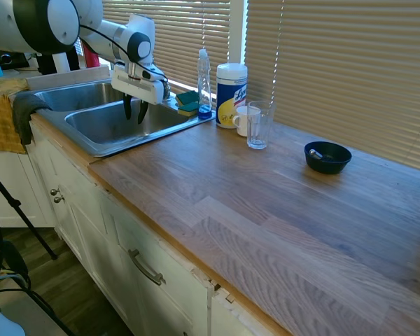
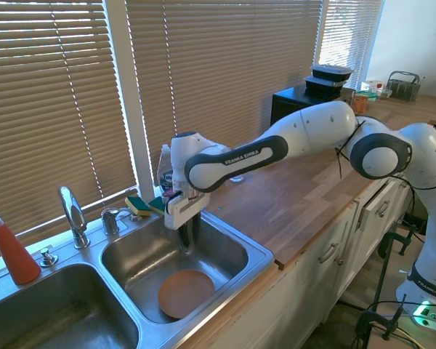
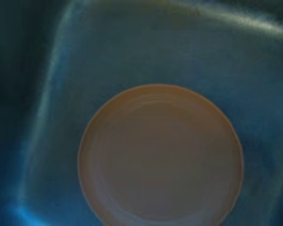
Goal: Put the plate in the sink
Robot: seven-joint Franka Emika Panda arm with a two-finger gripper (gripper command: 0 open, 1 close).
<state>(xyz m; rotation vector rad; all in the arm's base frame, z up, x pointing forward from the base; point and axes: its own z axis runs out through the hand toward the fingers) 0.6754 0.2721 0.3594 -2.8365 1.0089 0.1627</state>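
Salmon-orange plate (image 2: 185, 292), plain, no pattern, against the shiny grey steel of the sink (image 2: 236, 275). In the wrist view that plate (image 3: 160, 155) reads a duller tan on blue-tinted metal. White arm, black pincer (image 1: 134, 110). The worktop (image 1: 280, 210) shows brown wood grain in long planks. Right of centre, a dark navy bowl (image 1: 327, 157). By the window, green-and-yellow sponges (image 1: 188, 101); at the left edge, a red-orange spray bottle (image 2: 13, 251).

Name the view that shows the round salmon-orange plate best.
The wrist view: the round salmon-orange plate takes up about a third of it, though blurred. The second exterior view shows it small but sharp, flat in the sink basin. The first exterior view hides it.
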